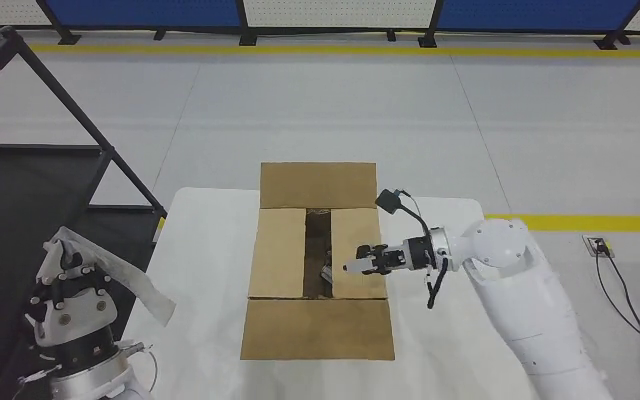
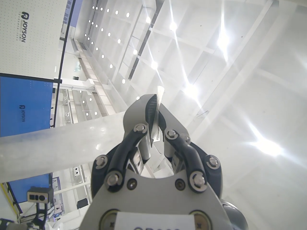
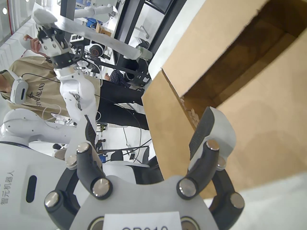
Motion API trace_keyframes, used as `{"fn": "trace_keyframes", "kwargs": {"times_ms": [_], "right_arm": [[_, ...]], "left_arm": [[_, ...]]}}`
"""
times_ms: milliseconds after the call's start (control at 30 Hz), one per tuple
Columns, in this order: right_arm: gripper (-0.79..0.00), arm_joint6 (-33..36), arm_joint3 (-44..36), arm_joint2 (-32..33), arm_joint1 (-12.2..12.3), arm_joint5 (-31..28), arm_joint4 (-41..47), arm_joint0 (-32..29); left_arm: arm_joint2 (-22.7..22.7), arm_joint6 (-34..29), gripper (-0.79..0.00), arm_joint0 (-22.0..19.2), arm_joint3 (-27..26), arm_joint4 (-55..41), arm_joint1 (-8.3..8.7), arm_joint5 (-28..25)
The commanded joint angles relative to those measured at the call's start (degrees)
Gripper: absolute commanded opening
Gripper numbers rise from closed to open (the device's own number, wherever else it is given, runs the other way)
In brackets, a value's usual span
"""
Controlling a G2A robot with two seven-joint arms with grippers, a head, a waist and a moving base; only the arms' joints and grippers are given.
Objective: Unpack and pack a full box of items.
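A cardboard box (image 1: 318,185) stands mid-table, its far and near outer flaps laid flat. The two inner flaps are nearly level, with a narrow gap showing dark items (image 1: 322,272) inside. My right gripper (image 1: 354,267) hovers open over the right inner flap near the gap. In the right wrist view it (image 3: 146,132) straddles a flap edge of the box (image 3: 239,72), one finger on each side. My left gripper (image 1: 58,243) is raised off the table's near left corner, shut on a long white strip (image 1: 130,282). Its fingertips (image 2: 153,104) point at the ceiling, pinching the strip (image 2: 60,140).
The white table (image 1: 210,300) has bare room left and right of the box. A black metal frame (image 1: 100,170) stands beside the table's left edge. A floor socket with a cable (image 1: 598,245) lies right of the right arm.
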Motion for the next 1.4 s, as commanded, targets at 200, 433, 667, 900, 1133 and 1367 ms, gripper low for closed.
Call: {"fn": "trace_keyframes", "kwargs": {"times_ms": [200,433,667,900,1133,1367], "right_arm": [[0.0,3.4,-11.9,12.8,4.0,0.6,-7.9,-16.8],[0.0,3.4,-11.9,12.8,4.0,0.6,-7.9,-16.8],[0.0,7.7,-11.3,11.2,4.4,0.6,-7.5,-17.2],[0.0,8.3,-8.0,2.3,7.4,-2.0,-6.0,-17.9],[0.0,8.1,-10.0,-6.8,10.0,-2.2,-0.5,-14.9],[0.0,4.2,-10.5,-10.9,10.9,-6.1,7.1,-10.7]], "left_arm": [[-1.0,1.8,-0.785,-4.1,-0.5,2.8,0.24,2.4],[1.0,0.2,-0.785,-6.0,0.0,5.1,0.56,7.3],[6.0,1.1,-0.785,-10.5,2.1,8.3,0.57,9.3],[3.6,4.0,-0.785,-8.8,1.8,7.8,0.52,6.7],[0.5,5.0,-0.785,-7.4,0.4,6.3,0.55,4.3],[-1.8,5.4,-0.785,-5.5,-0.8,5.3,0.56,2.8]]}}
